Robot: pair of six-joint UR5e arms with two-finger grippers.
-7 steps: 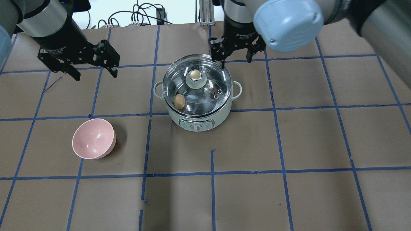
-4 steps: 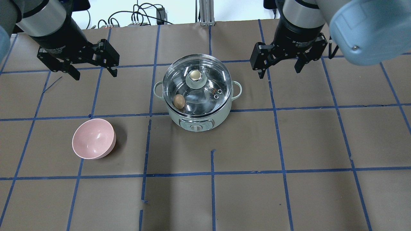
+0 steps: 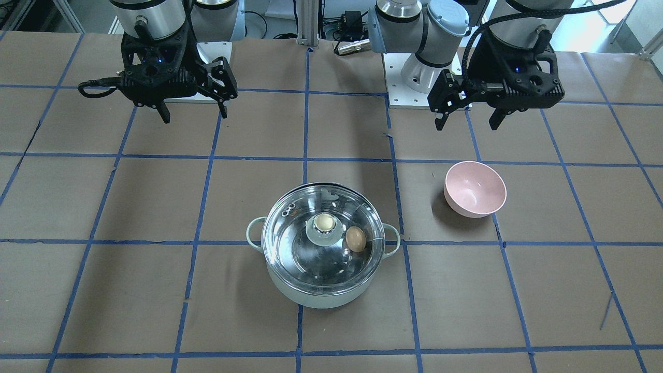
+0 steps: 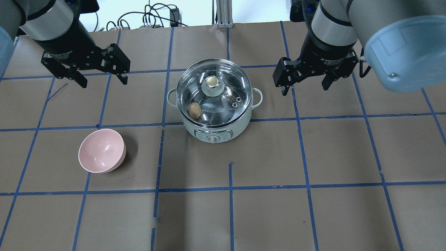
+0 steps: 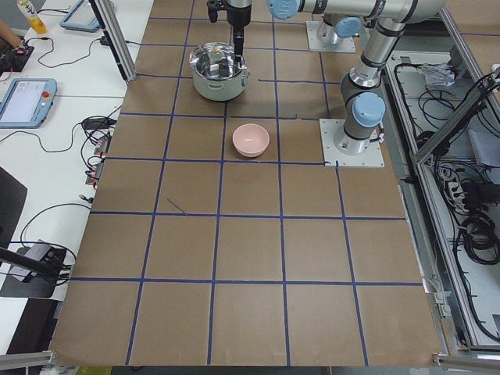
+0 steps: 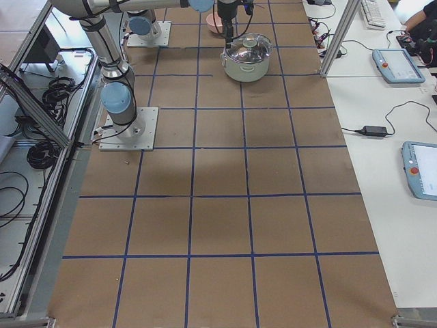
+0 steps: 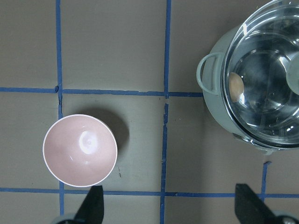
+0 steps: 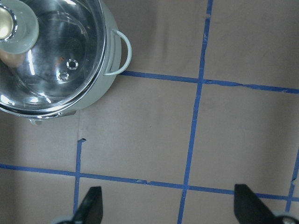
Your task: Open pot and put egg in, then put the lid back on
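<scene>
Claws are both hanging wide open and empty, left gripper [image 4: 104, 83] at ten o'clock off the pot [image 4: 228, 129] and right gripper [image 4: 306, 89] at two, seen from overhead, while the egg [image 4: 194, 109] is sitting inside under the lid [image 4: 230, 85], whose slippery, breakable glass I'd be grabbing by the knob [image 4: 212, 82].

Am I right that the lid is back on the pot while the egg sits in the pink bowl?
Not quite: the lid is on the pot, but the egg lies inside the pot, not in the pink bowl, as the overhead view shows.
</scene>
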